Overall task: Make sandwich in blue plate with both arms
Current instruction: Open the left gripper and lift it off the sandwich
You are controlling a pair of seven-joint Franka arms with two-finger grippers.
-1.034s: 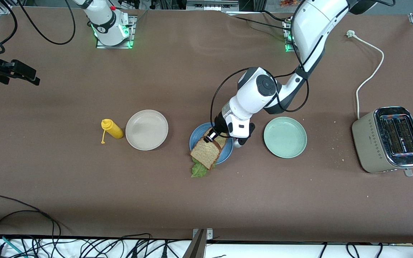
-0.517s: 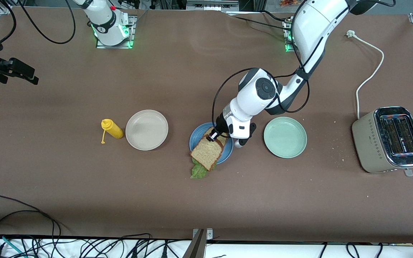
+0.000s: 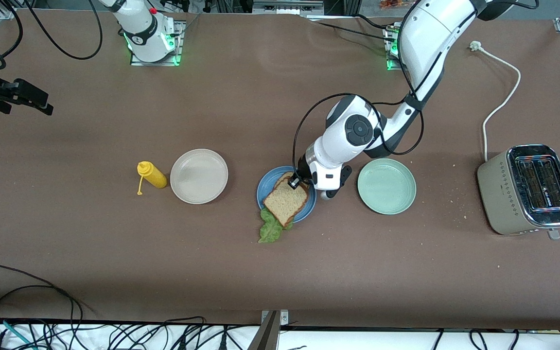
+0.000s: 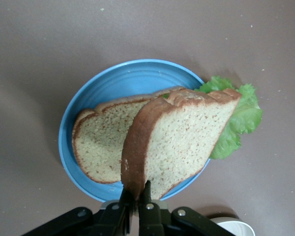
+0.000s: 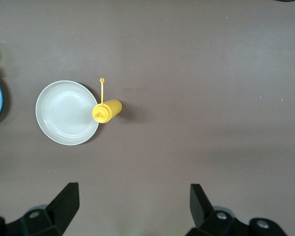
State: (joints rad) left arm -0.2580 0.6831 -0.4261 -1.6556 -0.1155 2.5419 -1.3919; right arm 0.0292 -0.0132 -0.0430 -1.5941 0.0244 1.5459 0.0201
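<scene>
On blue plate [image 4: 96,88], speckled brown sandwich [image 4: 182,137], lettuce overhanging

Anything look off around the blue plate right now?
Yes. The lettuce leaf hangs off the blue plate onto the table on the front-camera side. The left gripper pinches the top bread slice tilted, not flat on the lower slice. Right gripper waits open.

A beige plate [image 3: 199,176] sits on the brown table [image 3: 114,253], toward the right arm's end, with a yellow squeeze bottle [image 3: 152,175] lying just beside it, its cap dangling on a thin strap. A pale green plate [image 3: 386,186] rests nearer the left arm's end. A silver toaster [image 3: 528,189] stands by that end's edge, its white cord [image 3: 501,97] trailing toward the corner, unplugged. Crumbs lie scattered near the toaster.
</scene>
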